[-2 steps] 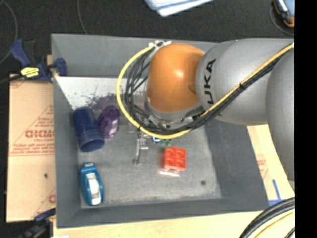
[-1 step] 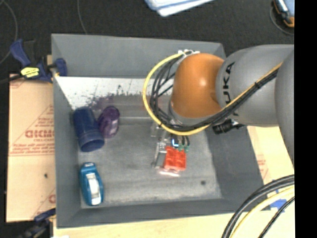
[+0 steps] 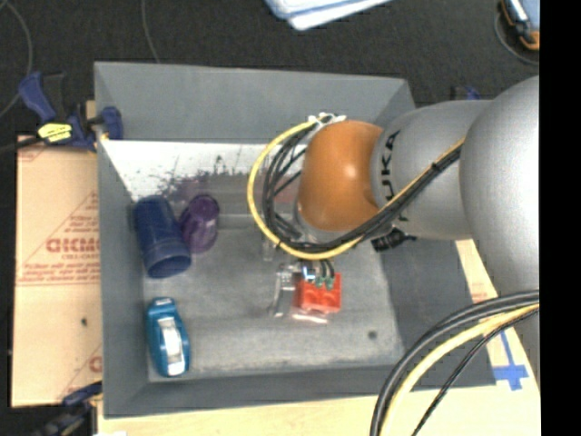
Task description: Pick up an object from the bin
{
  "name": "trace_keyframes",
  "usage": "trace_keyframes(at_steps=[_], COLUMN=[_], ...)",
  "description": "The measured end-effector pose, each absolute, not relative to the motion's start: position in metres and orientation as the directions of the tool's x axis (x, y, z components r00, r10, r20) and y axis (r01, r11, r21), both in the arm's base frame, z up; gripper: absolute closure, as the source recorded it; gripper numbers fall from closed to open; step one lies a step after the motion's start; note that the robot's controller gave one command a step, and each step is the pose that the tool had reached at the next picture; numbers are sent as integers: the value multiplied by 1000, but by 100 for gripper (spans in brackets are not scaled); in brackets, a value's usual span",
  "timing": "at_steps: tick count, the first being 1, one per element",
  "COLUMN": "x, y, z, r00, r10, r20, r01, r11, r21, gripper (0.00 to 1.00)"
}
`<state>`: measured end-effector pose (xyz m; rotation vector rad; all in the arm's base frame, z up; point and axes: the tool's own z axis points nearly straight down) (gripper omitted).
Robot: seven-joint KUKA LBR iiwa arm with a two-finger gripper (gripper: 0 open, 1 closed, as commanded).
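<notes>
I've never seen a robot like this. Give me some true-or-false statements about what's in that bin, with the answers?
1. A dark blue cup lies on its side in the left part of the bin. True.
2. A purple cup lies beside the blue one. True.
3. The blue and white thing sits at the bin's right wall. False: it lies in the left corner at the bottom of the view.
4. The gripper is over the purple cup. False: it is by an orange-red thing near the bin's middle.
5. The bin holds a big heap. False: just a few things, spread out.
</notes>
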<state>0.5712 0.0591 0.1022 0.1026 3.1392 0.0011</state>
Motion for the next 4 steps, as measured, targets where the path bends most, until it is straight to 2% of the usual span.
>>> trace_keyframes(at_steps=[1, 2, 3, 4], x=[586, 588, 633, 593], y=[-21, -34, -3, -12], z=[137, 141, 216, 116], r00=[-997, -995, -986, -997], r10=[-78, -96, -167, -83], r20=[-2, -4, -15, 0], r01=[-78, -96, -167, -83], r11=[997, 995, 986, 997], r21=[0, -1, -3, 1], gripper=[0, 0, 0, 0])
